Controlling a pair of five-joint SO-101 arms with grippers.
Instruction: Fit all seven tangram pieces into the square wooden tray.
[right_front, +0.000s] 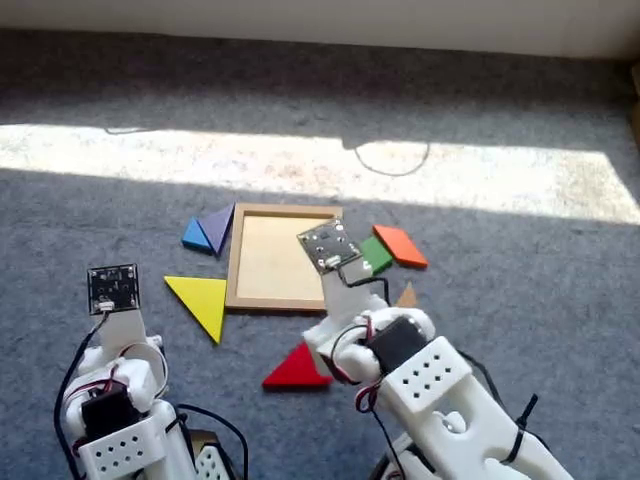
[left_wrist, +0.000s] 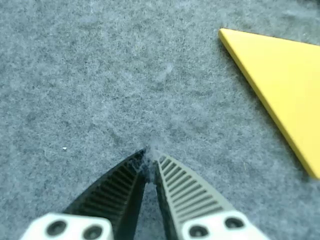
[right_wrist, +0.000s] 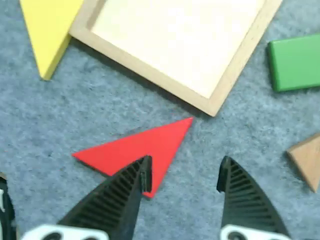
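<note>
The square wooden tray (right_front: 234, 262) (right_wrist: 150, 69) lies on the grey carpet with nothing inside. Around it lie a blue triangle (right_front: 195, 237), a purple triangle (right_front: 219, 225), a big yellow triangle (right_front: 203, 300) (left_wrist: 280, 85) (right_wrist: 47, 25), a red triangle (right_front: 298, 368) (right_wrist: 137, 150), a green square (right_front: 377, 254) (right_wrist: 296, 62), an orange parallelogram (right_front: 400, 245) and a tan triangle (right_front: 407, 296) (right_wrist: 307, 157). My right gripper (right_wrist: 184, 175) is open just off the red triangle's near edge, one finger over its corner. My left gripper (left_wrist: 150, 159) is shut on nothing, over bare carpet beside the yellow triangle.
All pieces lie flat on the carpet, close to the tray's sides. A thin cable loop (right_front: 392, 160) lies in the sunlit strip beyond the tray. Both arm bases stand at the near edge.
</note>
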